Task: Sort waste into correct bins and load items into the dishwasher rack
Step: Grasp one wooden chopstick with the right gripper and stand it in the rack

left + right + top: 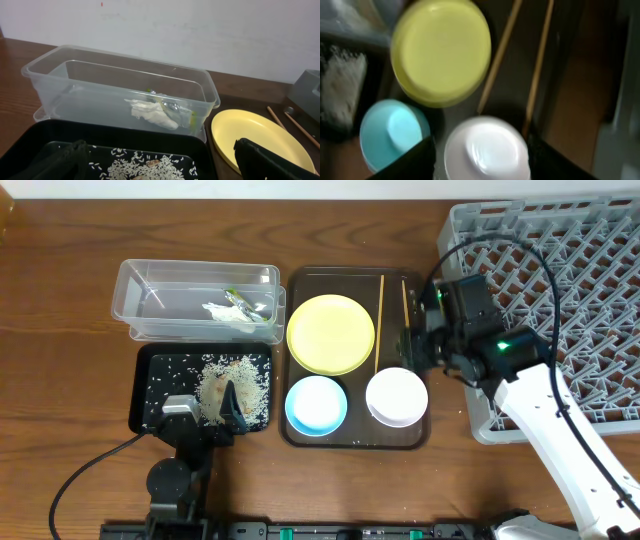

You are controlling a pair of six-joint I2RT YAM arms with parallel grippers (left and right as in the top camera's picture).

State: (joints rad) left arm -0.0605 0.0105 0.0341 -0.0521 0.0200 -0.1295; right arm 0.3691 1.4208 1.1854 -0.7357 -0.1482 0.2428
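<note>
The white bowl sits on the brown serving tray beside the light blue bowl, the yellow plate and two chopsticks. My right gripper is open, high over the chopsticks near the white bowl. My left gripper is open and empty, high over the rice in the black tray. The clear tub holds the wrapper and white paper. The grey rack stands at the right. The small white cup is out of view.
The right arm reaches in from the lower right, crossing the rack's front left corner. The clear tub and black tray touch along their long sides. The serving tray lies between the bins and the rack. A cable loops over the rack.
</note>
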